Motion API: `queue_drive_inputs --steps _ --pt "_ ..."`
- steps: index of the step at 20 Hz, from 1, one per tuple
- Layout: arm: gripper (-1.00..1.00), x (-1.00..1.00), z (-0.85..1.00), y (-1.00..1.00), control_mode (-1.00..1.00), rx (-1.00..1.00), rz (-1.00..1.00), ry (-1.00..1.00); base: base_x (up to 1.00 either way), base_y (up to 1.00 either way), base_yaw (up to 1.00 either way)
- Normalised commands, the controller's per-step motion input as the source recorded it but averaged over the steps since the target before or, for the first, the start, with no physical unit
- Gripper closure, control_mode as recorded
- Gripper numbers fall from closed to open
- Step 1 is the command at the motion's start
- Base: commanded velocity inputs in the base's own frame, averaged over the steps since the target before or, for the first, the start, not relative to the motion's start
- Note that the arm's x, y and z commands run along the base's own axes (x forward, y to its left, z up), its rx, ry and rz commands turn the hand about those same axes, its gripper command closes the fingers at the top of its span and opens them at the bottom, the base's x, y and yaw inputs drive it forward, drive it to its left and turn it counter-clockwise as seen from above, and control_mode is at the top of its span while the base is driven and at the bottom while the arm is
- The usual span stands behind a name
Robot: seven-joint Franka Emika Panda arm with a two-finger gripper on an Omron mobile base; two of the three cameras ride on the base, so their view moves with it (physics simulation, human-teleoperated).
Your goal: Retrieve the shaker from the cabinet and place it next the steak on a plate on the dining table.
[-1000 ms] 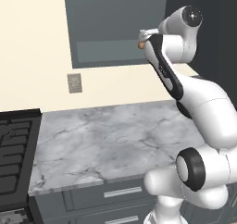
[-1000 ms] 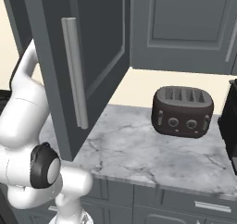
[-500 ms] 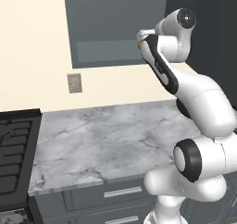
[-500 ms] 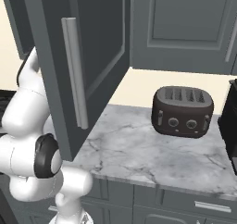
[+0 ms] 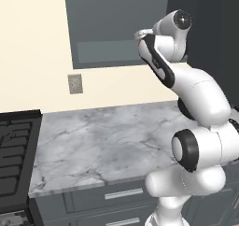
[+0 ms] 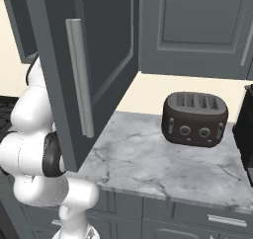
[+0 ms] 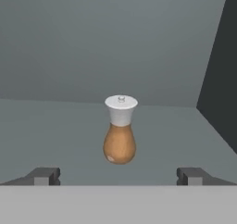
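Observation:
The shaker (image 7: 120, 133), orange-brown with a pale grey-white top, stands upright on the flat shelf of the dark grey-green cabinet (image 7: 55, 126). In the hand view it sits straight ahead of my gripper (image 7: 119, 177), a short way beyond the fingertips (image 7: 44, 176) and centred between them. The jaws are open wide and hold nothing. In the left base view the arm reaches up to the lower right corner of the cabinet recess (image 5: 116, 29). The steak, the plate and the dining table are out of view.
The open cabinet door (image 6: 84, 60) with its long silver handle hangs just right of the arm. Below lies a marble counter (image 5: 102, 136) with a stove (image 5: 16, 150) at its left and a dark toaster (image 6: 195, 118) at its right. A wall outlet (image 5: 74, 83) sits under the cabinet.
The hand has edged a little further into the cabinet recess and now covers the glimpse of orange seen beside it earlier in the left base view. The jaws stayed open.

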Motion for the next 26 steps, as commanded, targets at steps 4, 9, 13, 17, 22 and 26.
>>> queue_drive_inputs --steps 4,9,13,17,22,26 --pt "-1.0 0.33 0.0 0.0 -1.0 0.02 0.0 0.0 0.0 0.0 0.0" --pt "-1.0 0.29 0.0 0.0 -1.0 0.0 0.0 0.0 0.0 0.0 0.0" --pt "-1.0 0.26 0.0 0.0 -1.0 0.0 0.0 0.0 0.0 0.0 0.0" --pt "-1.0 0.24 0.0 0.0 -1.0 0.0 0.0 0.0 0.0 0.0 0.0" --pt "-1.0 0.18 0.0 0.0 -1.0 0.0 0.0 0.0 0.0 0.0 0.0" --pt "-1.0 0.12 0.0 0.0 -1.0 0.0 0.0 0.0 0.0 0.0 0.0"
